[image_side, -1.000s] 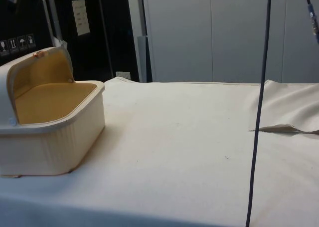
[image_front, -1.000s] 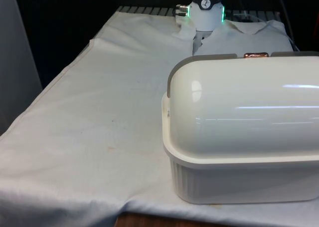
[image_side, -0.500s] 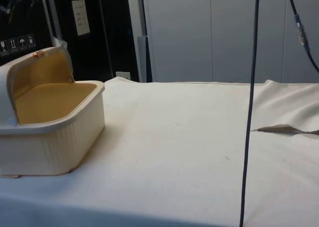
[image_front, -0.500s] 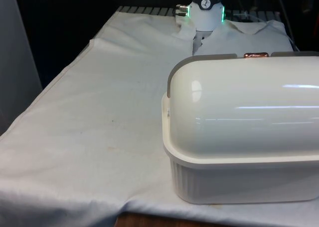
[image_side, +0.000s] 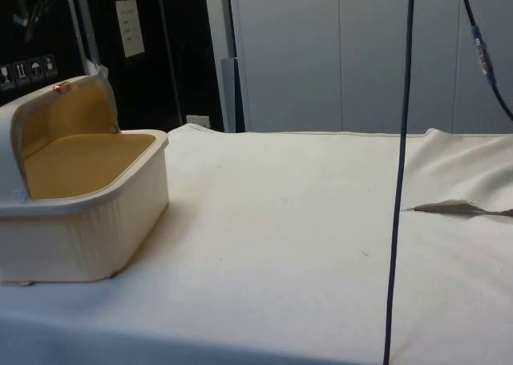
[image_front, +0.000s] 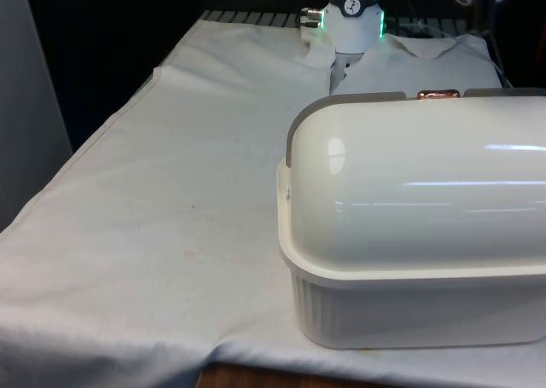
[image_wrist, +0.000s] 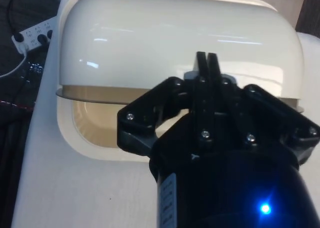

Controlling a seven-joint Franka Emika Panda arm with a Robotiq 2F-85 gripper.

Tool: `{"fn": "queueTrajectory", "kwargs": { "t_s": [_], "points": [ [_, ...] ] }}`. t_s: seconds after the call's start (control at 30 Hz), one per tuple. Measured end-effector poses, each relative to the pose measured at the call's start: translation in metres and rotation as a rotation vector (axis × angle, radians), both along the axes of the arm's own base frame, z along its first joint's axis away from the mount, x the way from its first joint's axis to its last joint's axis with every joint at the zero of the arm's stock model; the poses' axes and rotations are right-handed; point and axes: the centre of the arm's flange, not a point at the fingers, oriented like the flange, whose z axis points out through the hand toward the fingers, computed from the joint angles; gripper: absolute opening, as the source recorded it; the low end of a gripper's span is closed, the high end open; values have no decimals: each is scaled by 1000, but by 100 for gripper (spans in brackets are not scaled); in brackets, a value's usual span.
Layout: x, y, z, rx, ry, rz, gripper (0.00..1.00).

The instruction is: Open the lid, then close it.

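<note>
The gripper (image_wrist: 205,57) is seen with both fingers (image_wrist: 201,67) pressed together, nothing held, poised above the bread box (image_front: 409,234). The lid (image_wrist: 180,42) is rolled back, its copper handle (image_front: 438,93) at the top, and the tan inside (image_side: 80,160) is exposed. The box sits at the cloth-covered tabletop's (image_front: 171,192) near edge, towards the front view's right.

One bread box (image_front: 409,234) with one lid (image_wrist: 180,42) and one copper handle (image_front: 438,93), on one cloth-covered table (image_side: 304,221).
</note>
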Motion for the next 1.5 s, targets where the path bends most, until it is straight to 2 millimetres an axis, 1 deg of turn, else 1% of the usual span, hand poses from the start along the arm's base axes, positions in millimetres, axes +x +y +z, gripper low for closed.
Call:
{"fn": "queueTrajectory", "kwargs": {
  "t_s": [0.03, 0.2, 0.4, 0.73, 1.03, 1.5],
  "points": [
    [0, 0, -1, 0, 2, 0, 0],
    [3, 1, -10, -3, 13, 0, 0],
    [9, 1, -28, -7, 32, -2, 0],
    [6, 1, -45, -13, 63, -2, 0],
    [3, 1, -57, -17, 87, -2, 0],
    [0, 0, -64, -28, 145, -7, 0]
  ]
}}
